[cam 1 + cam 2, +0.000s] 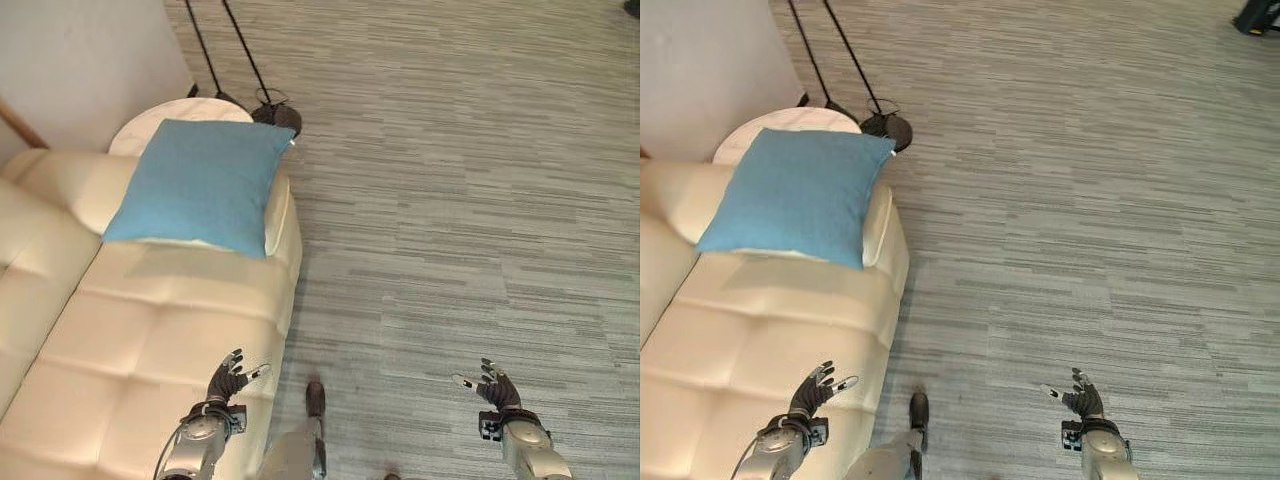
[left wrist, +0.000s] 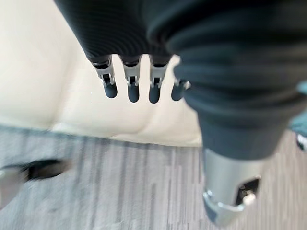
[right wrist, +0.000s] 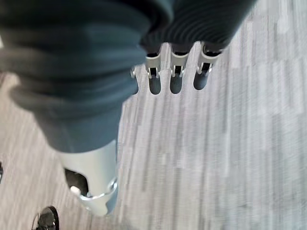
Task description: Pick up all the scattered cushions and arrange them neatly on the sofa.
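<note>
A blue cushion (image 1: 202,184) lies propped against the far armrest of the cream sofa (image 1: 130,330), tilted a little. My left hand (image 1: 226,381) hovers open over the sofa's near front edge, fingers (image 2: 133,86) straight and holding nothing. Over the carpet on the right my right hand (image 1: 492,386) is open too, its fingers (image 3: 175,76) spread above bare floor. Both hands are far from the cushion.
A round white side table (image 1: 180,115) stands behind the sofa's armrest. A floor lamp's black base (image 1: 277,115) and thin poles stand just past it. A white wall (image 1: 80,60) is at the back left. Grey striped carpet (image 1: 470,220) stretches to the right.
</note>
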`<state>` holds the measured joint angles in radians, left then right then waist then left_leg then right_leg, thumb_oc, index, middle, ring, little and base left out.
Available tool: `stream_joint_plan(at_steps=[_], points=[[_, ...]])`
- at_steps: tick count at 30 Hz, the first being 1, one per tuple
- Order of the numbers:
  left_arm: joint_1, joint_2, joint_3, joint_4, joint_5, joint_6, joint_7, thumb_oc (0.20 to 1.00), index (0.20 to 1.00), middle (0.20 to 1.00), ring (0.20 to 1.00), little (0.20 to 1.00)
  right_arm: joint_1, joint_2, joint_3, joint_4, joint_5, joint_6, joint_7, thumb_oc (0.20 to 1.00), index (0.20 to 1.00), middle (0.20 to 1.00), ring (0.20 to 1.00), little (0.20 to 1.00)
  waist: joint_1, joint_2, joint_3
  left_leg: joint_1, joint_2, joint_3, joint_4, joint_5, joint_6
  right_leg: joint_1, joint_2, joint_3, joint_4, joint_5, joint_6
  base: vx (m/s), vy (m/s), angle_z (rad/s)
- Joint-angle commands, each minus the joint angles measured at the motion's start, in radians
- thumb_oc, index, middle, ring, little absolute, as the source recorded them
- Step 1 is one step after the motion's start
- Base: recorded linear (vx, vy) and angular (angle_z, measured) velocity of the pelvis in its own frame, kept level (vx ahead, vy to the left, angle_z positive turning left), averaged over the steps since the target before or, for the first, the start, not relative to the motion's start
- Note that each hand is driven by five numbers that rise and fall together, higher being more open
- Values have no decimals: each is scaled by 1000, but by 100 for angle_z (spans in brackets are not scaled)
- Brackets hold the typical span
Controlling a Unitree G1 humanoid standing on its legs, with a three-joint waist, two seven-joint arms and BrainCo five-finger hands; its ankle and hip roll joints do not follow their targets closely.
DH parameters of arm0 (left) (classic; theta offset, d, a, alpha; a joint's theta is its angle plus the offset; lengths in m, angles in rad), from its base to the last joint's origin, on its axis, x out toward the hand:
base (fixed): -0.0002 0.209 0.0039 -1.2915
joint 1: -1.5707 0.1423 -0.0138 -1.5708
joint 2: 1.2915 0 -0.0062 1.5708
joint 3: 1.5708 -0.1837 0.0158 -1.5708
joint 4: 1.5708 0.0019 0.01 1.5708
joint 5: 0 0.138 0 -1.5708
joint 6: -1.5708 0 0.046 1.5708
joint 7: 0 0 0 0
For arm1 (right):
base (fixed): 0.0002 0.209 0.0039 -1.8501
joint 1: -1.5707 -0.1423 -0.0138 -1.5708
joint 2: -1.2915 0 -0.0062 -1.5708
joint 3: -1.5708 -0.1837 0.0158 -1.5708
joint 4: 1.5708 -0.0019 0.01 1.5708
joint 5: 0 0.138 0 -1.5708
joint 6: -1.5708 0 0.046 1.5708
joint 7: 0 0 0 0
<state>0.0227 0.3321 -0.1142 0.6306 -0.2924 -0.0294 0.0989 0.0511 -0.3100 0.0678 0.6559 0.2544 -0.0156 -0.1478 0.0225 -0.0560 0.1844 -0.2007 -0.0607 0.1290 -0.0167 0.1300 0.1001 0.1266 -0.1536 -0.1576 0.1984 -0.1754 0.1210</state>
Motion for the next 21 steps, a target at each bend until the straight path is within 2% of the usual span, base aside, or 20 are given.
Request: stream_joint_plan(at_steps=[1,2,3,4,5,7,9,10,11,14,15,19,20,21], points=[[26,36,11,-51,44,-16,-1,1000,1000,1000,1000,1000,-31,-15,-23,-28,-14,-18,16,1000,1000,1000,1000,1000,10,8,-3,21,81,-25,78,-138,-79,-158,6,26,174,94,42,110,105,-8],[29,40,14,-52,48,-18,-1,1000,1000,1000,1000,1000,-24,-14,-23,-35,-18,-20,18,1000,1000,1000,1000,1000,4,14,-1,37,78,-19,77,-152,-69,-188,-1,23,231,124,53,189,162,8],[34,43,17,-55,53,-16,-3,1000,1000,1000,1000,1000,-17,-10,-25,-43,-22,-19,21,1000,1000,1000,1000,1000,-3,23,4,60,78,-15,73,-165,-60,-223,-12,17,286,158,50,216,149,11],[37,43,20,-62,53,-16,-4,1000,1000,1000,1000,1000,-13,-6,-26,-48,-24,-19,22,1000,1000,1000,1000,1000,-5,29,6,82,76,-11,67,-176,-54,-253,-22,2,310,165,42,331,131,1],[34,40,24,-71,51,-19,-7,1000,1000,1000,1000,1000,-18,-3,-32,-45,-24,-16,21,1000,1000,1000,1000,1000,-16,41,12,118,72,-11,54,-194,-56,-297,-36,-31,256,149,22,362,66,-18],[33,42,27,-91,46,-21,-12,1000,1000,1000,1000,1000,-27,-10,-38,-49,-23,-16,19,1000,1000,1000,1000,1000,-27,48,21,148,70,-17,50,-215,-66,-311,-48,-60,141,132,14,337,-28,2],[26,42,27,-87,46,-24,-11,1000,1000,1000,1000,1000,-32,-10,-43,-49,-18,-16,15,1000,1000,1000,1000,1000,-41,43,27,177,67,-31,52,-237,-80,-336,-58,-59,-11,157,21,264,-95,18],[26,42,27,-87,45,-24,-11,1000,1000,1000,1000,1000,-32,-10,-43,-48,-18,-16,15,1000,1000,1000,1000,1000,-42,46,29,180,70,-33,52,-240,-81,-328,-55,-62,-18,159,21,335,-155,14],[11,40,27,-82,47,-29,-8,1000,1000,1000,1000,1000,-31,-3,-50,-46,-14,-13,13,1000,1000,1000,1000,1000,-57,40,31,205,69,-52,50,-255,-97,-357,-61,-32,-136,202,41,234,-109,24],[-3,37,29,-80,51,-37,-3,1000,1000,1000,1000,1000,-33,-1,-54,-48,-19,-12,10,1000,1000,1000,1000,1000,-69,44,38,238,84,-71,44,-272,-115,-379,-63,-16,-212,243,60,333,-197,52],[-15,38,27,-71,49,-41,-4,1000,1000,1000,1000,1000,-30,-2,-54,-52,-21,-13,12,1000,1000,1000,1000,1000,-76,32,26,268,87,-90,34,-290,-126,-372,-65,0,-225,256,67,423,-287,53],[-4,24,26,-44,37,-40,-5,1000,1000,1000,1000,1000,-30,-7,-47,-42,-18,-15,20,1000,1000,1000,1000,1000,-79,26,-3,321,122,-103,30,-308,-149,-345,-55,-11,-193,271,54,333,-233,61],[3,20,26,-37,26,-38,-5,1000,1000,1000,1000,1000,-30,-11,-43,-44,-16,-16,22,1000,1000,1000,1000,1000,-78,25,-12,326,142,-105,41,-311,-161,-338,-46,-17,-181,263,44,220,-232,23],[10,15,28,-26,11,-38,-7,1000,1000,1000,1000,1000,-32,-17,-39,-43,-15,-20,23,1000,1000,1000,1000,1000,-77,30,-20,319,167,-115,76,-291,-179,-322,-26,-24,-174,249,31,288,-315,16]])
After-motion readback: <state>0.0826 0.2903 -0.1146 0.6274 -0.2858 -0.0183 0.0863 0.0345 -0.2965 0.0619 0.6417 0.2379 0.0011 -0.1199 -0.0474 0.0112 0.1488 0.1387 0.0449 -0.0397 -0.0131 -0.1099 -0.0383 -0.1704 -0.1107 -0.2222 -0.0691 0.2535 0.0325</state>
